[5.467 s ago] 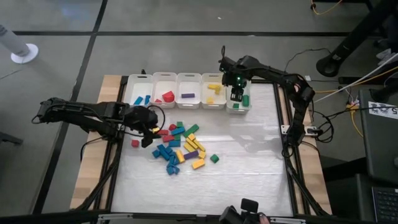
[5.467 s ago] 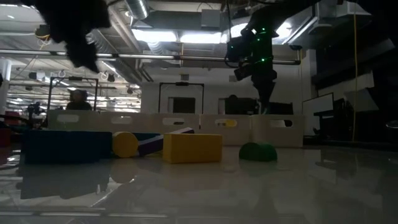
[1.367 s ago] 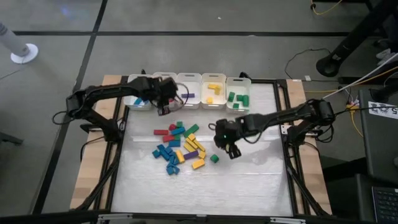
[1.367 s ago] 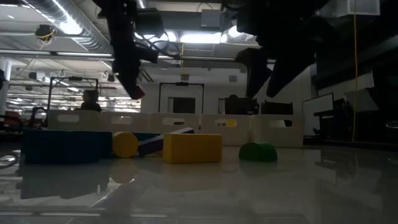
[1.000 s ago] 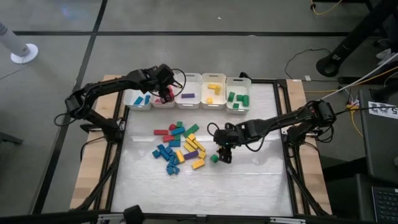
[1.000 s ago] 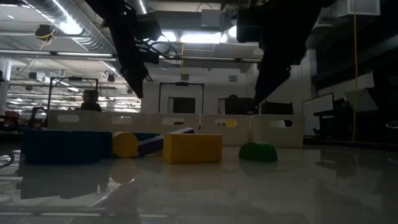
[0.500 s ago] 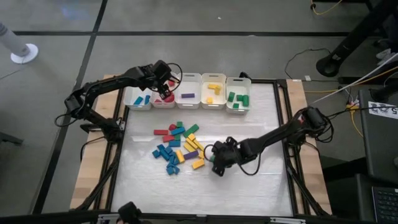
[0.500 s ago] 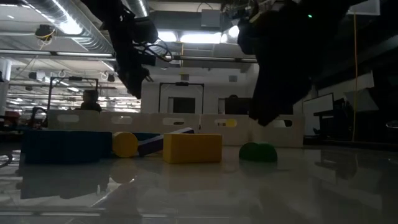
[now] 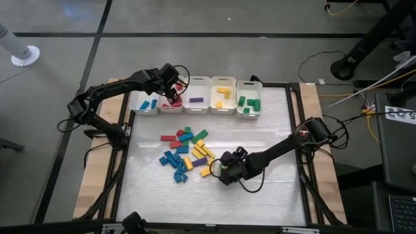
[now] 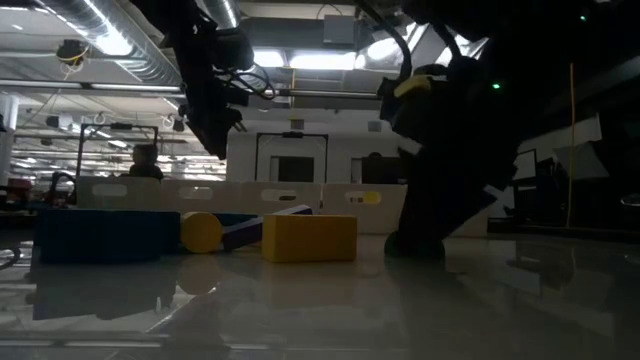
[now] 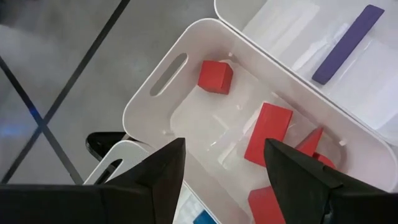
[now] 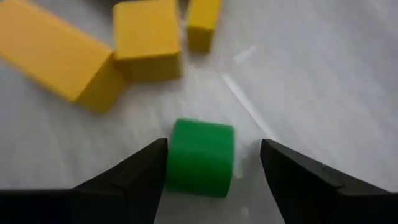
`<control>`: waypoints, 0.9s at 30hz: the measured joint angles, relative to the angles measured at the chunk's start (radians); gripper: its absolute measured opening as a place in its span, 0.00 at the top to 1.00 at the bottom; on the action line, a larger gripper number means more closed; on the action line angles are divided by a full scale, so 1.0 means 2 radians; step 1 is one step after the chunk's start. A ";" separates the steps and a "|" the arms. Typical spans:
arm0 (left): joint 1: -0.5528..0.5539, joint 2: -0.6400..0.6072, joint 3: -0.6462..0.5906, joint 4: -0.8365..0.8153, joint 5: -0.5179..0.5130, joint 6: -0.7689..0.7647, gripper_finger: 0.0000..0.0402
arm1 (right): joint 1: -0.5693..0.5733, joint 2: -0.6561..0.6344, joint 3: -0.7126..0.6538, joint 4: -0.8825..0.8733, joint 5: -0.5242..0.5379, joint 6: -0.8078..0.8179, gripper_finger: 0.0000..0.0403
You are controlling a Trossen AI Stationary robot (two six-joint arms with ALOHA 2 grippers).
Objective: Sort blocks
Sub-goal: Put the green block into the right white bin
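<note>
A white table (image 9: 260,195) fills the middle of the high view, framed by a dark rail and flanked by two dark arms. Along its far edge runs a row of five white bins (image 9: 197,95), holding, from the left, blue, red, purple, yellow and green pieces. On the table's left half lies the pile of loose blocks (image 9: 185,155), a mix of blue, red, green, yellow and purple set close together. The left arm reaches from the left side to the far row, and the left gripper (image 9: 170,87) hangs over the red bin (image 11: 155,93) with its two fingers spread wide and nothing between them; its wrist view looks down past those fingers onto a red cube (image 11: 215,76) and several other red pieces lying on the bin floor, with the purple bar (image 11: 346,35) in the next bin beside it. The right arm stretches low across the table from the right, and the right gripper (image 9: 223,173) sits down at the table surface just right of the pile. Its fingers stand wide apart on either side of a green block (image 12: 199,157), not closed on it, with yellow blocks (image 12: 146,38) near beyond it.
</note>
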 joint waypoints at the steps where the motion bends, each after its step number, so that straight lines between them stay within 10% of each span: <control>1: 0.000 0.000 0.000 0.000 0.000 0.000 0.49 | 0.000 0.000 0.000 0.000 0.007 0.002 0.37; 8: -0.012 0.000 0.000 -0.022 0.000 0.002 0.49 | -0.001 0.001 0.000 -0.002 0.014 -0.004 0.67; 27: -0.115 0.000 0.000 -0.174 0.145 -0.048 0.49 | -0.108 -0.139 0.000 -0.113 0.025 -0.145 0.68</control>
